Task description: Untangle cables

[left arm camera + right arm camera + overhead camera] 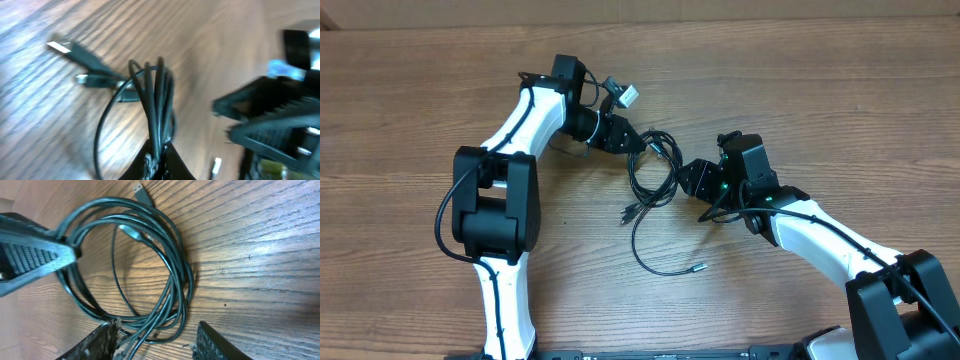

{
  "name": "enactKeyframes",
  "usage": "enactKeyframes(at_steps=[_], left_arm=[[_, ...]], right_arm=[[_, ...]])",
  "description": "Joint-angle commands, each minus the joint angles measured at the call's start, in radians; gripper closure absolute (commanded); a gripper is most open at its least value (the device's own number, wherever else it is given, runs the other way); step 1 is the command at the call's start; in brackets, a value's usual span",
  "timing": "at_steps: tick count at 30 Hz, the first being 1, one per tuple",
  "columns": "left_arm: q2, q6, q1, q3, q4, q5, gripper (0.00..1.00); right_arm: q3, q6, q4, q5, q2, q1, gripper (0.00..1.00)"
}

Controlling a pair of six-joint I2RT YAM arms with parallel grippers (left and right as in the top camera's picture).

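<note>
The cables (655, 170) lie as a tangled coil of thin dark cords at the table's centre, with one loose strand looping down to a silver plug tip (700, 267). My left gripper (638, 141) is shut on the coil's top edge; the pinched bundle (157, 100) rises from its fingertips (172, 160), and two plugs (75, 52) lie on the wood to the left. My right gripper (157, 342) is open at the coil's right side (688, 180). Several strands (175, 270) run between its fingers (100, 340) without being clamped.
The left gripper's black finger (35, 257) reaches into the right wrist view from the left, on the coil. Two more plug tips (626, 213) lie below the coil. Bare wooden table (840, 110) surrounds the arms. The small grey block (626, 95) on the left arm is its wrist camera.
</note>
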Motion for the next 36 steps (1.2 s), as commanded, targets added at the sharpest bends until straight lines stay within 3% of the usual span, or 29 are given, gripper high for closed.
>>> enactKeyframes(at_steps=[1,2,3,8,14,24,27,33,36], left_arm=[[0.018,-0.094,-0.041,0.005,0.008,-0.172,0.62],[0.018,-0.109,-0.048,0.005,0.008,-0.211,0.47],[0.018,-0.125,-0.056,0.005,0.009,-0.256,0.43],[0.018,-0.222,-0.094,0.005,0.027,-0.473,0.41],[0.018,-0.227,-0.127,0.005,0.037,-0.524,0.40],[0.022,-0.260,-0.151,-0.002,0.038,-0.656,0.43],[0.028,-0.260,-0.156,-0.006,0.038,-0.655,0.46],[0.067,-0.260,-0.176,-0.007,0.040,-0.655,0.50],[0.094,-0.258,-0.193,-0.007,0.045,-0.656,0.62]], right_arm=[[-0.006,-0.015,0.002,0.010,0.001,0.010,0.50],[-0.006,-0.015,0.000,0.010,0.001,0.010,0.50],[-0.006,-0.016,-0.003,0.010,0.001,0.010,0.51],[-0.006,-0.022,-0.004,0.011,0.001,0.010,0.51],[-0.006,-0.022,-0.005,0.018,0.001,0.010,0.51],[-0.006,-0.021,-0.012,0.018,0.001,0.010,0.50],[-0.006,-0.022,-0.015,0.018,0.001,0.010,0.41],[-0.006,-0.021,-0.015,0.018,0.001,0.010,0.40],[-0.006,-0.022,-0.015,0.018,0.001,0.010,0.39]])
